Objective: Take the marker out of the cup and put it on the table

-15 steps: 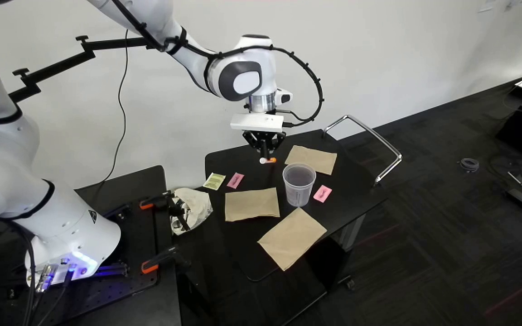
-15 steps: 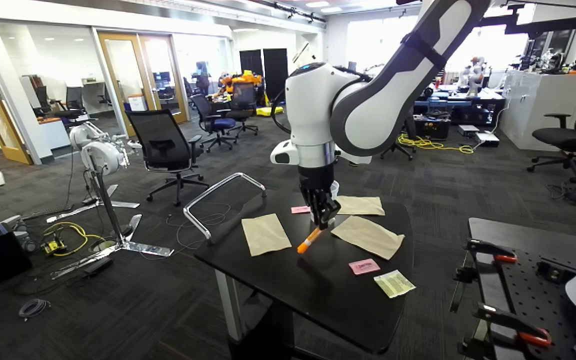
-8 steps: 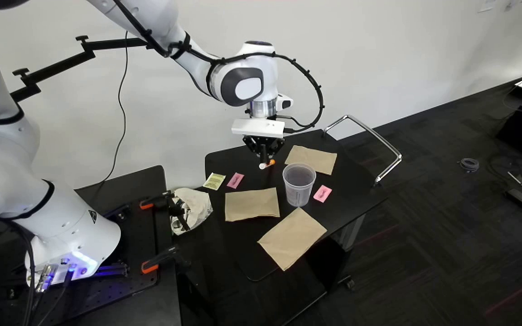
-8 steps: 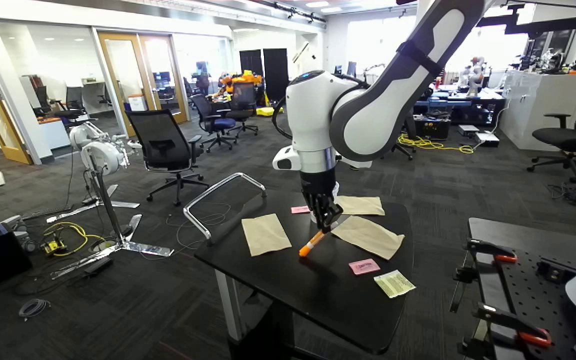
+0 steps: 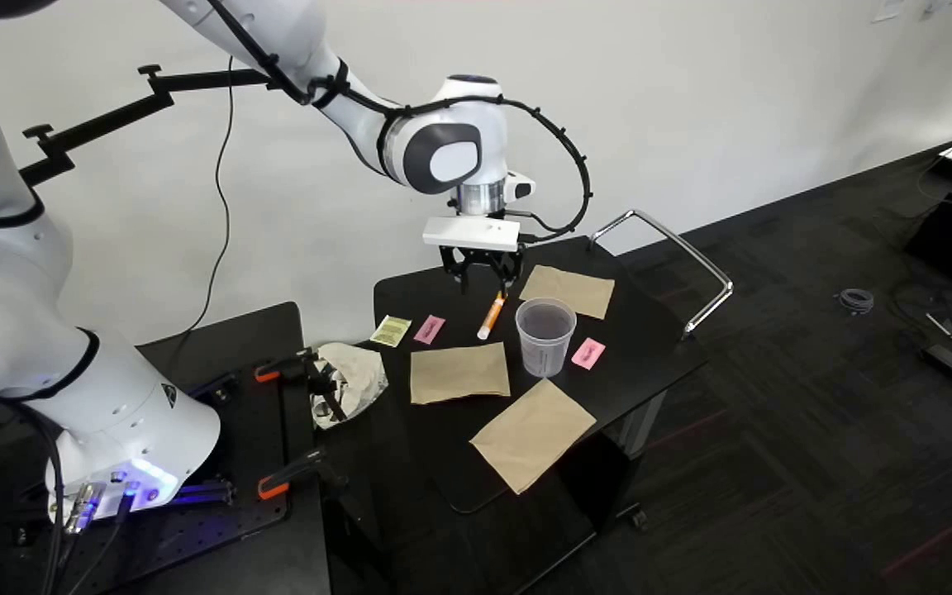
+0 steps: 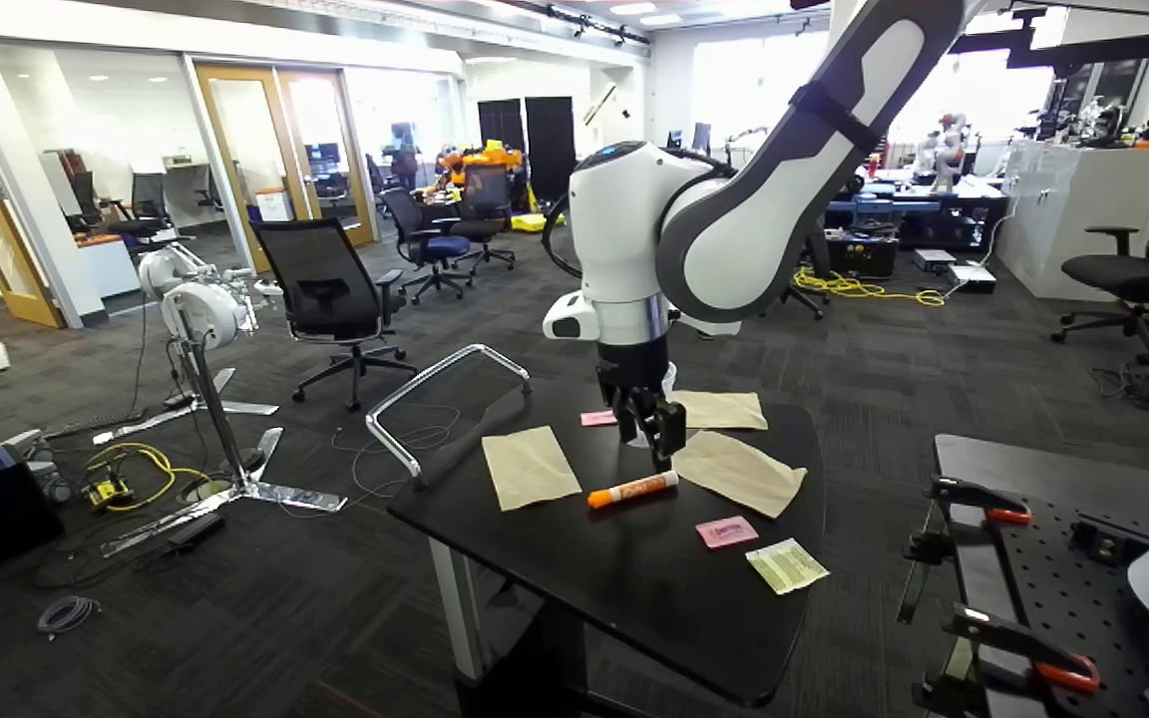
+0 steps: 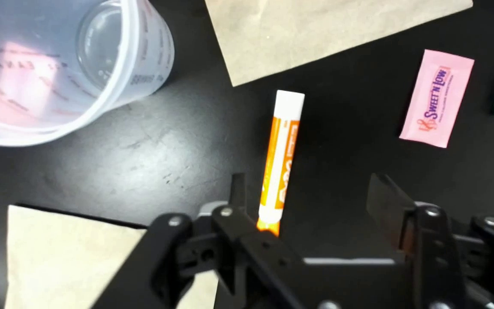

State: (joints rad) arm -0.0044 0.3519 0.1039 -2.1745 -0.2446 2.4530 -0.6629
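An orange-and-white marker (image 7: pixel 279 159) lies on the black table (image 7: pixel 350 107), its orange cap end partly hidden behind a gripper finger in the wrist view. Both exterior views show the marker (image 5: pixel 491 316) (image 6: pixel 634 489) beneath the gripper. My gripper (image 7: pixel 307 182) is open above it, with wide-apart fingers and nothing held between them; seen from above, the marker sits closer to the left finger (image 7: pixel 238 189). The translucent cup (image 5: pixel 544 339) stands upright beside the marker, and its visible inside holds nothing. Behind the gripper, only a sliver of the cup (image 6: pixel 670 377) shows in an exterior view.
Tan paper napkins (image 5: pixel 459 373) lie around the cup and marker. Pink packets (image 7: pixel 438 98) and a yellow-green packet (image 6: pixel 786 565) are flat on the tabletop. A bent chrome bar (image 5: pixel 683 248) rises at one table edge. Clamps (image 6: pixel 1023 638) are fixed to the neighbouring bench.
The arm came down a little, then stopped. The gripper went from shut on the marker to open, and the marker dropped onto the table and turned. The cup has not moved.
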